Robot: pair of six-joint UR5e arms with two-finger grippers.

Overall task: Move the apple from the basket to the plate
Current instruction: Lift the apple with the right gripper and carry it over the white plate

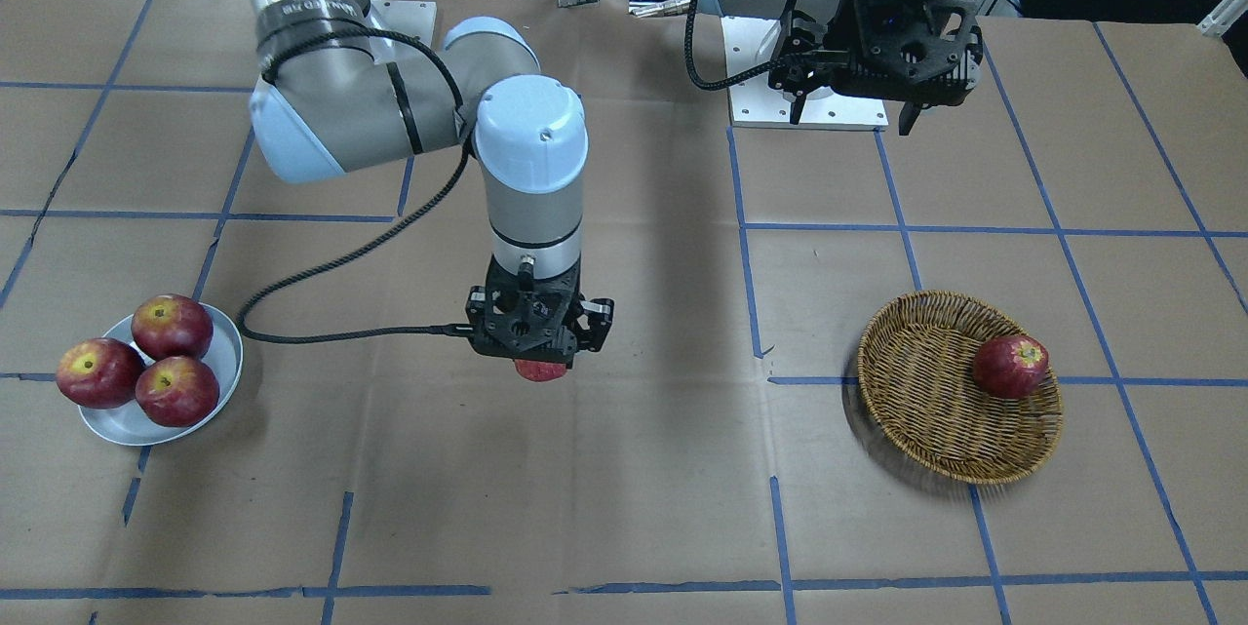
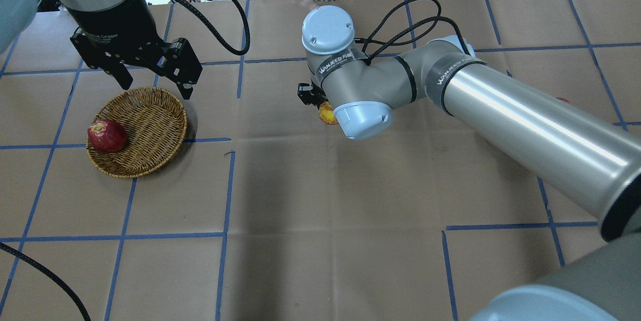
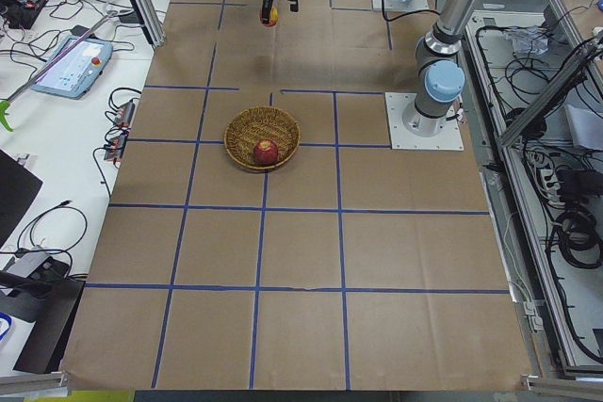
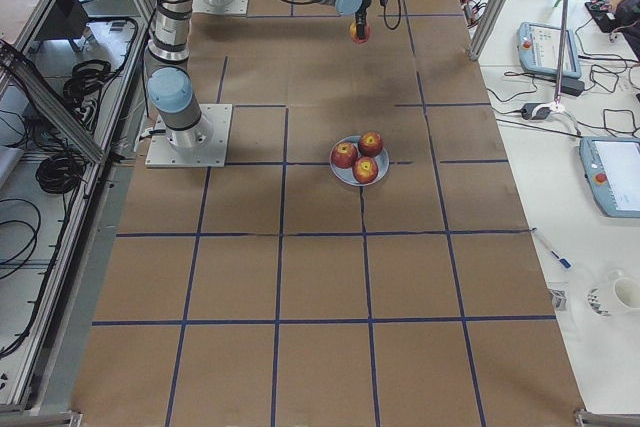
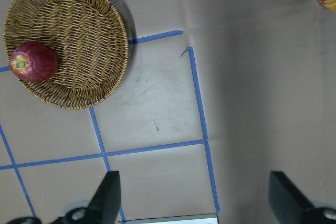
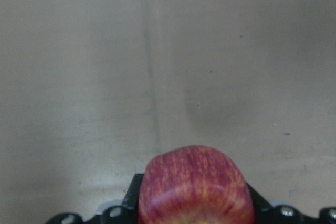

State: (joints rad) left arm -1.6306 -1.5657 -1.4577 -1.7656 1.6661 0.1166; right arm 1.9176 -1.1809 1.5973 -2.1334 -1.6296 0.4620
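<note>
Your right gripper point(image 1: 538, 352) is clamped on the apple point(image 6: 194, 184), holding it clear above the bare paper mid-table, between the basket point(image 1: 926, 410) and the plate point(image 1: 117, 425). The front-facing view gives you only a red sliver under the fingers; the right wrist camera shows the streaked skin. Overhead, the right arm hides the plate, but from the front you see three apples point(image 1: 173, 326) on it. The left gripper point(image 2: 155, 85) hangs high near the basket, spread wide and empty. One dark apple point(image 5: 33, 61) lies inside.
</note>
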